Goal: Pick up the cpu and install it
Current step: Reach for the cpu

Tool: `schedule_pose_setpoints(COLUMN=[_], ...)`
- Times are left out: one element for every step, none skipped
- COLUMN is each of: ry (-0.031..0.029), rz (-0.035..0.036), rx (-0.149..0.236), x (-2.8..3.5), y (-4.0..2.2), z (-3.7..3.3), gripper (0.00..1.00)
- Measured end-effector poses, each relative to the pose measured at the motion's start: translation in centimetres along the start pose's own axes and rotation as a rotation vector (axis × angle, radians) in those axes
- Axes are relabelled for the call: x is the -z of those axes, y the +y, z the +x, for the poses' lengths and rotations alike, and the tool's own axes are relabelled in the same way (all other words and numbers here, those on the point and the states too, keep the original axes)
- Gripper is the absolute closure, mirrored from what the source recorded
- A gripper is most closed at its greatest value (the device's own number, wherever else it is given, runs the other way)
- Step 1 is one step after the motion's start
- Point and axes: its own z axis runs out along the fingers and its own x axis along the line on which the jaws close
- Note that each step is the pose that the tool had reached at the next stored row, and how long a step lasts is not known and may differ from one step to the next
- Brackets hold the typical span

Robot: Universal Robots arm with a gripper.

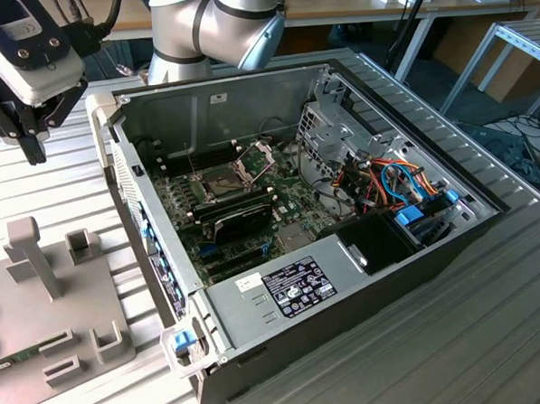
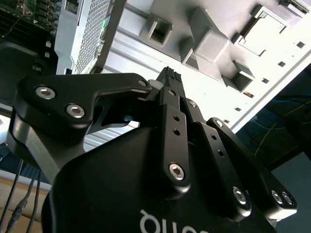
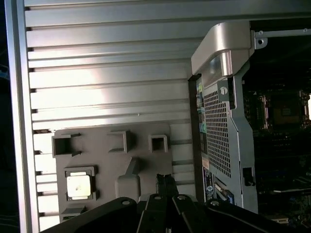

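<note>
The cpu [image 3: 79, 185], a small square chip with a dull silver top, lies flat in a square nest on the grey fixture plate [image 3: 104, 167]. In the exterior view my gripper [image 1: 34, 153] hangs high above the table at the far left, over the back of the fixture plate [image 1: 72, 307] and beside the open computer case [image 1: 220, 105]. Both wrist views show the black fingers [image 2: 169, 77] pressed together with nothing between them, the gripper [image 3: 165, 179] a short way from the chip. Inside the case the motherboard socket [image 1: 225, 179] lies bare with its hinged frame [image 1: 257, 155] raised.
The fixture plate carries several upright grey holders, the tallest a post [image 1: 33, 255]. The case's side wall [image 3: 221, 126] stands between the plate and the motherboard. A power supply [image 1: 293, 287], a drive cage [image 1: 334, 131] and coloured cables [image 1: 396, 182] crowd the case's right side.
</note>
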Motion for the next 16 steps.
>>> schedule_pose_setpoints(ry=[0.0,0.0,0.0,0.0,0.0,0.0,0.0002,-0.0001,0.0,0.0002,0.0003,0.0006,0.001,0.0013,0.0017,0.0019], rz=[0.0001,0.0001,0.0001,0.0,0.0001,0.0001,0.0002,0.0,0.0,0.0001,0.0,0.0001,0.0002,0.0002,0.0003,0.0004], rx=[0.0,0.0,0.0,0.0,0.0,0.0,0.0,0.0,0.0,0.0,0.0,0.0,0.0,0.0,0.0,0.0], x=[0.0,0.0,0.0,0.0,0.0,0.0,-0.02,-0.12,-0.21,-0.29,-0.36,-0.48,-0.57,-0.67,-0.73,-0.76], y=[0.0,0.0,0.0,0.0,0.0,-0.01,-0.01,-0.01,-0.02,-0.02,-0.03,-0.04,-0.04,-0.05,-0.05,-0.06], z=[0.0,0.02,0.03,0.04,0.05,0.06,0.07,0.09,0.11,0.14,0.16,0.2,0.23,0.25,0.27,0.28], gripper=[0.89,0.89,0.89,0.89,0.89,0.89,0.89,0.89,0.89,0.89,0.89,0.89,0.89,0.89,0.89,0.89])
